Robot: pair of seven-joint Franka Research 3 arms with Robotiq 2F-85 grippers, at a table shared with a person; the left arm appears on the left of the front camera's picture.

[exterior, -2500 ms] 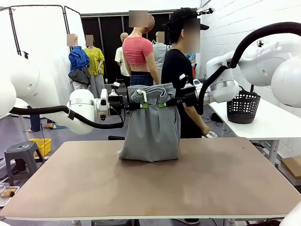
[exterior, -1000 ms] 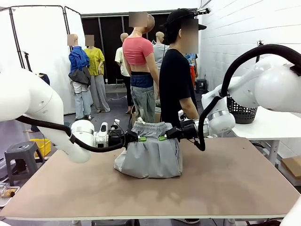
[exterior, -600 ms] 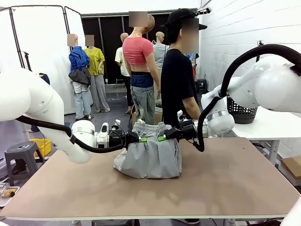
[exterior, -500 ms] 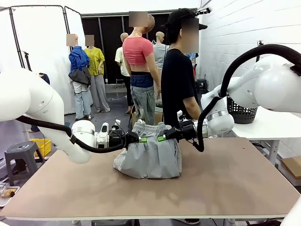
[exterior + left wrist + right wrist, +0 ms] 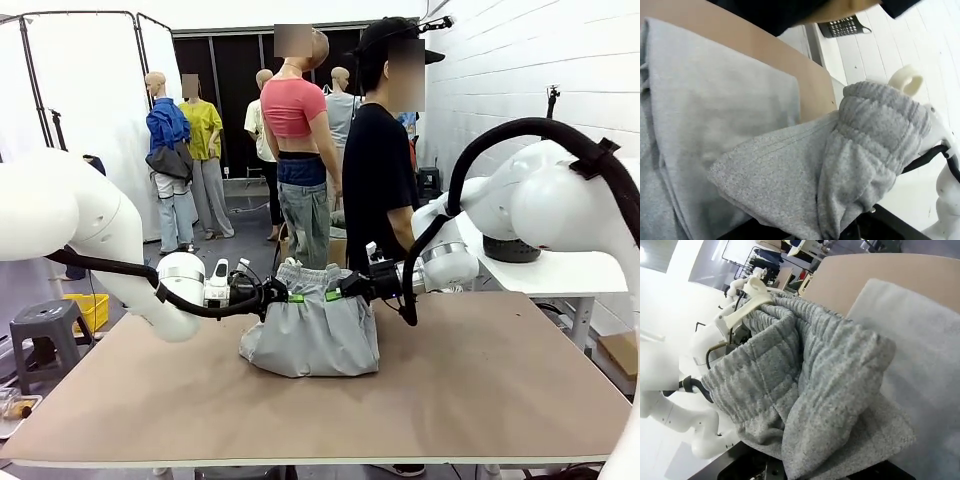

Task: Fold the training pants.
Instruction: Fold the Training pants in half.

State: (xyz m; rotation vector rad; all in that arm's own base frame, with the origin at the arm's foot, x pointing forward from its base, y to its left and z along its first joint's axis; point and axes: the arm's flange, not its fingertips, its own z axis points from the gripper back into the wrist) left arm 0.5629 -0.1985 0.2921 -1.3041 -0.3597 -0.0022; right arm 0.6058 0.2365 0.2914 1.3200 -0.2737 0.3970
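Note:
The light grey training pants point(image 5: 312, 335) lie bunched on the brown table point(image 5: 420, 400), their lower part resting on it and the gathered waistband held up a little above. My left gripper point(image 5: 283, 297) is shut on the waistband's left end and my right gripper point(image 5: 338, 294) is shut on its right end, the two close together. In the left wrist view the ribbed waistband point(image 5: 875, 130) bulges out over the fingers, with flat grey cloth point(image 5: 720, 110) on the table beyond. The right wrist view has the same waistband point(image 5: 805, 360) folded over its fingers.
A person in a black shirt point(image 5: 378, 170) stands at the table's far edge just behind the pants. A black mesh basket point(image 5: 505, 247) sits on a white side table at the right, behind my right arm. A grey stool point(image 5: 45, 330) stands at the left.
Both grippers have come down with the waistband from high above the table to just over it, and in the last second shifted slightly left and toward the robot's side. The pants have slumped into a lower heap.

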